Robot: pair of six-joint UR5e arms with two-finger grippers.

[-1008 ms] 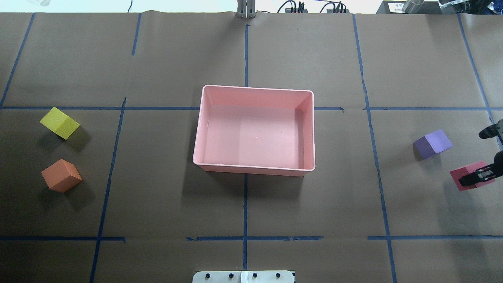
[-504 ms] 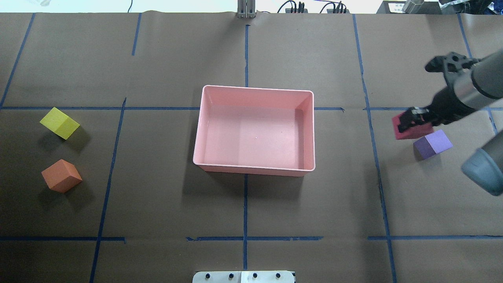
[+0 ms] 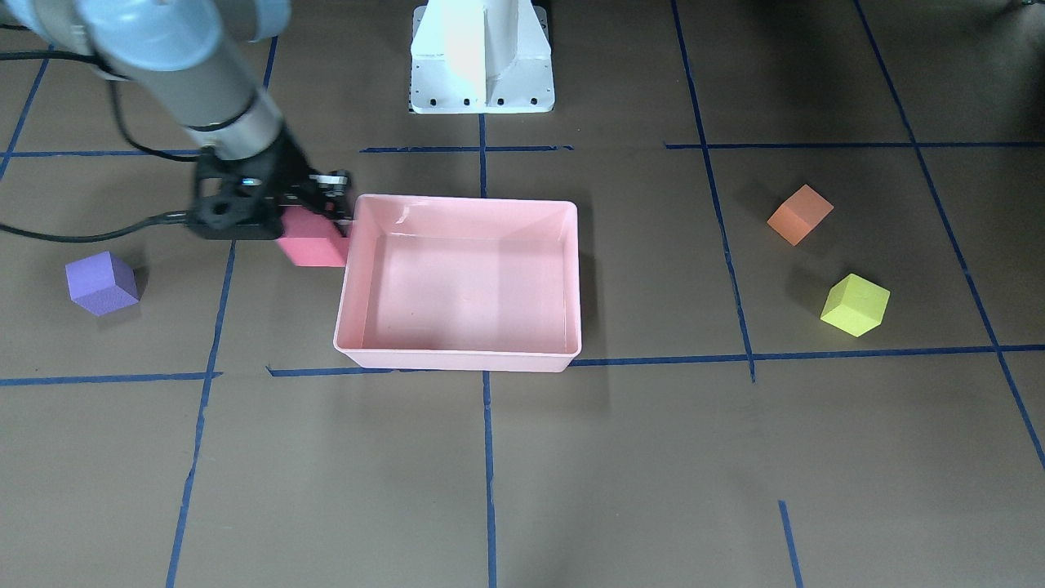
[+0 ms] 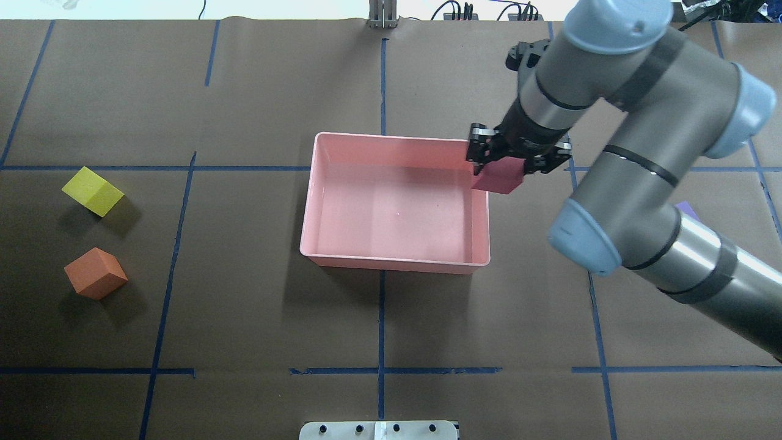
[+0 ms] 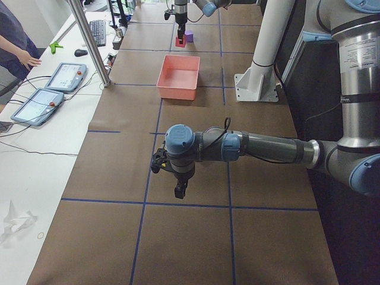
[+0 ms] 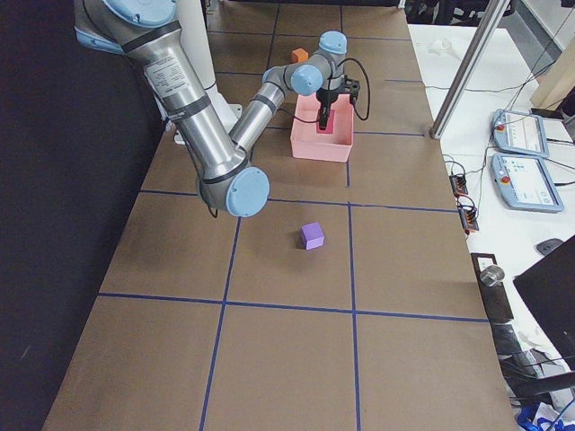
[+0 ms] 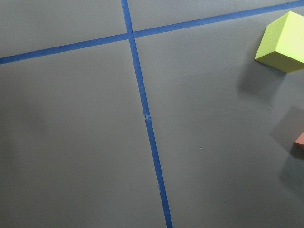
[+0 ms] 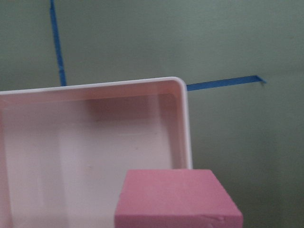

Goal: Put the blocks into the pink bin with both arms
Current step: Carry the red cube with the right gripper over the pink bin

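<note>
**A:** What did the front view show?

**B:** The right hand (image 3: 317, 214) was clamped on the red block (image 3: 310, 247). It held the block off the bench (image 3: 653, 457), right at the bin (image 3: 457, 360) wall on the robot's right. The purple block (image 3: 101, 282) lay well apart on that side. The orange block (image 3: 799, 214) and yellow-green block (image 3: 855, 305) lay near each other on the other side.

**A:** And overhead?

**B:** The red block overlapped the bin's right rim, near a corner.

**A:** The left side view?

**B:** The left hand (image 5: 179, 190) hung over the bench, well apart from the bin. Whether it was open or closed could not be told.

**A:** The right side view?

**B:** The right hand stood at the bin with the red block. The purple block sat alone, nearer the camera.

**A:** The wrist cameras?

**B:** The left one looked down on blue tape (image 7: 142, 102), with the yellow-green block at the edge and a sliver of the orange block. The right one saw the red block's top close up, lying across the line of the bin's rim by a rounded corner.
</note>
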